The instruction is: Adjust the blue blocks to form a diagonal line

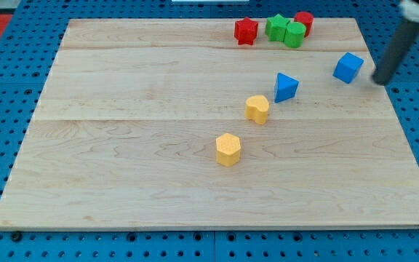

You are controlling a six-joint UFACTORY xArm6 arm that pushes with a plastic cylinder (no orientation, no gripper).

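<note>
A blue cube [348,67] lies near the board's right edge, toward the view's top. A blue triangular block [285,86] lies to its left and slightly lower, apart from it. My tip [378,80] is just right of the blue cube, a small gap from it, at the board's right edge. The dark rod rises from the tip to the view's top right corner.
A yellow heart-shaped block [257,108] lies just lower left of the blue triangle. A yellow hexagonal block [228,149] lies further lower left. A red star block [246,30], two green blocks [285,30] and a red block [304,22] cluster at the board's top edge.
</note>
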